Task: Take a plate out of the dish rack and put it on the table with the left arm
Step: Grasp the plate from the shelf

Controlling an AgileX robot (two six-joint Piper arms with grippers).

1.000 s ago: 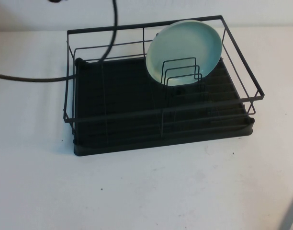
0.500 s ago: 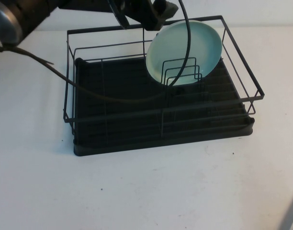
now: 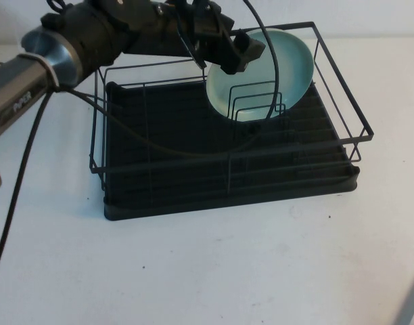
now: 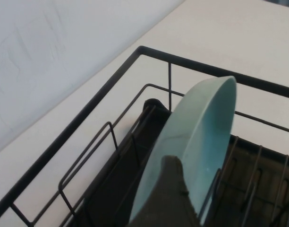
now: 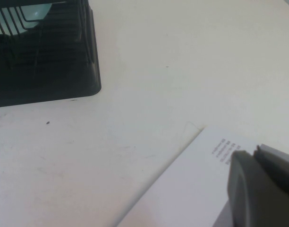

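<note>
The black left gripper (image 3: 239,53), grip unclear, overlaps the upright pale aqua round plate (image 3: 274,68) at eleven o'clock in the black wire dish rack (image 3: 227,156); right gripper (image 5: 258,189) mostly cut off.

Here's the white table (image 3: 214,271), plain and flat, with a few dark specks (image 3: 143,267) scattered across it. Beyond the table's far edge a pale wall (image 3: 369,17) rises, carrying faint scuffed lines in the left wrist view. Light is soft and even over the table. A white sheet (image 5: 191,189) with tiny print lies on the table.
</note>
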